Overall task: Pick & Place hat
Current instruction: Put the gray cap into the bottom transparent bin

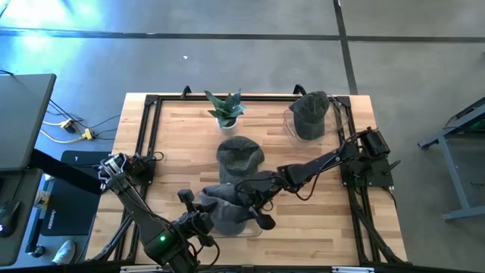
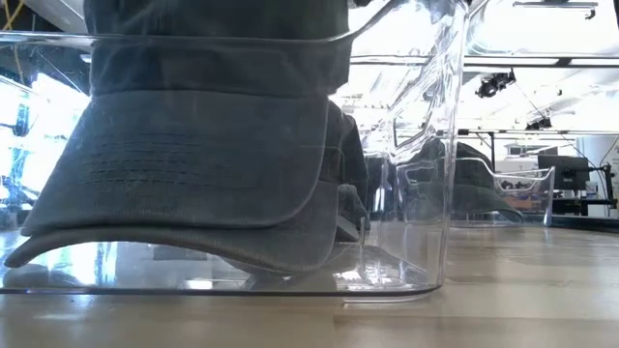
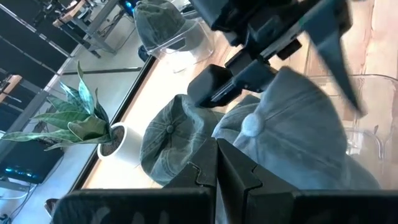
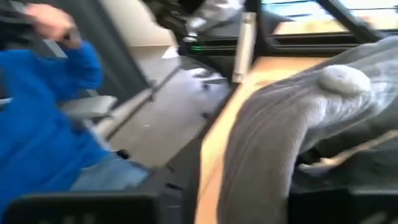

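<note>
A grey-green hat (image 1: 226, 211) sits in a clear bin (image 2: 426, 193) at the table's front middle, its brim (image 2: 193, 256) lying on the bin's floor. My right gripper (image 1: 256, 203) reaches in from the right and is opening at the hat's crown, near the top button (image 4: 339, 78). My left gripper (image 3: 225, 162) is shut and hovers just left of the same hat, pointing at its crown (image 3: 292, 124). My right gripper opens its two fingers at the hat's crown (image 4: 261, 155), beside the top button. The cloth bunches into a ridge there. The fingers (image 3: 208, 90) come nearly level from the table's right side, and the brim stays on the bin's floor. My left gripper is close to the crown; I cannot tell if it touches.
A second hat (image 1: 240, 154) lies on the bare wood at the table's middle. A third hat (image 1: 309, 114) sits in a clear container at the back right. A potted plant (image 1: 226, 108) stands at the back middle. A person in blue (image 4: 43, 124) is beyond the table.
</note>
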Robot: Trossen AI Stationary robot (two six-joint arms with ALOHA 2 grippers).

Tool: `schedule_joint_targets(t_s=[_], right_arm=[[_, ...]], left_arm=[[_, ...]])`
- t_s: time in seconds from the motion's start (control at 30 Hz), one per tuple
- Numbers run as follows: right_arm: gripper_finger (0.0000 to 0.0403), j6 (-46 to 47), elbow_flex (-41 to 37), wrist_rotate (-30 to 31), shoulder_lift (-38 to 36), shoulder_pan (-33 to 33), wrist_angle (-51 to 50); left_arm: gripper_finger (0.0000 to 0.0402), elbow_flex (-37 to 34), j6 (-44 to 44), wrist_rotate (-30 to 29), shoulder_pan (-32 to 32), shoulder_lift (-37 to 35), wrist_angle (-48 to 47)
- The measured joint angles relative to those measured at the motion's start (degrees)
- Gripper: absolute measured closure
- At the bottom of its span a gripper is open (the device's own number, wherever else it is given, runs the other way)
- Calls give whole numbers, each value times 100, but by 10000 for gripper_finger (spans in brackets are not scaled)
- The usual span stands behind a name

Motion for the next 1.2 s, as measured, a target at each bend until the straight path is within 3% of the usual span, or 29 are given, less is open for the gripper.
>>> schedule_joint_targets(t_s=[0.1,0.17,0.27,0.37,0.47,0.77,0.83,0.97,1.03,1.2], right_arm=[[234,98,0,-474,0,-88,205],[188,202,0,-413,0,-128,334],[128,335,0,255,0,-154,376],[98,396,0,976,49,-154,352],[92,504,0,1144,195,-156,399],[92,681,55,-118,472,-165,1498],[92,740,57,36,437,-162,1574],[92,616,57,996,434,-166,1319],[92,530,57,1003,493,-193,1235],[92,506,57,-249,599,-270,1625]], left_arm=[[399,0,0,0,0,0,11],[399,0,0,2,0,0,14],[399,0,0,3,0,0,14],[399,-2,1,-1,0,0,20],[399,-2,2,-4,0,0,22],[399,-2,2,5,0,0,33],[399,-2,2,19,0,0,48],[399,-2,4,36,0,0,49],[399,-2,3,35,0,0,53],[399,-2,4,35,0,2,51]])
